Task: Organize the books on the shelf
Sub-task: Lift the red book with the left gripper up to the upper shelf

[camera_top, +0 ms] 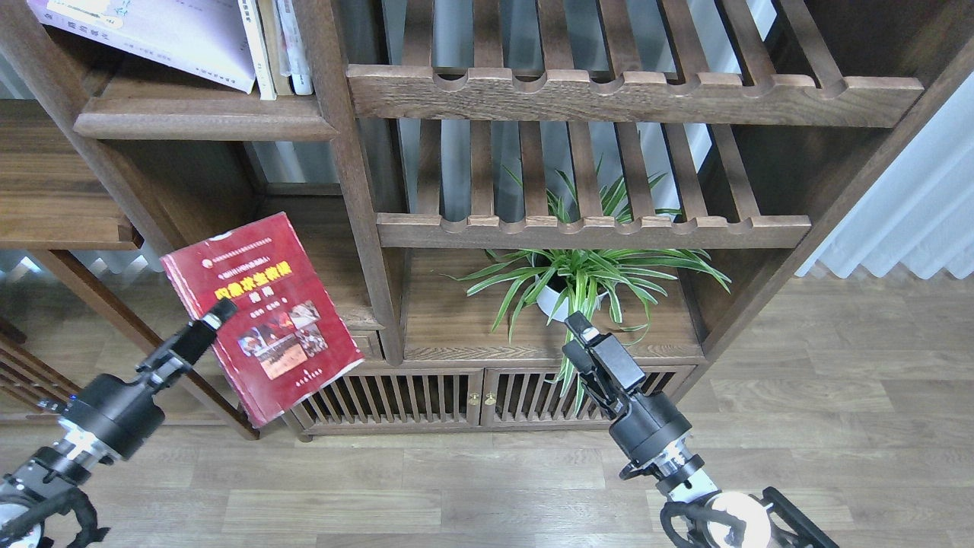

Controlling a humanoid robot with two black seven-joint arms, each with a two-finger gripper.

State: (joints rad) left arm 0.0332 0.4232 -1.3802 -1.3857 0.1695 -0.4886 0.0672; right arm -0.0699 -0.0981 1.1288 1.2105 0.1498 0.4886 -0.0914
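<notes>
Our left gripper [217, 316] pinches the glossy dark red book [262, 316] at its left edge, cover facing us, low left of the bookcase. We should tilt it upright before raising it to the smooth brown shelf [205, 122]. Right gripper [582, 335] hangs empty; its fingers' spread we cannot tell.

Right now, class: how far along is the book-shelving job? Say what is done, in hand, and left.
Done: several books already stand on the upper-left shelf. In hand: the left gripper holds the red book in mid-air. Left: shelving it. The right gripper carries nothing.
</notes>
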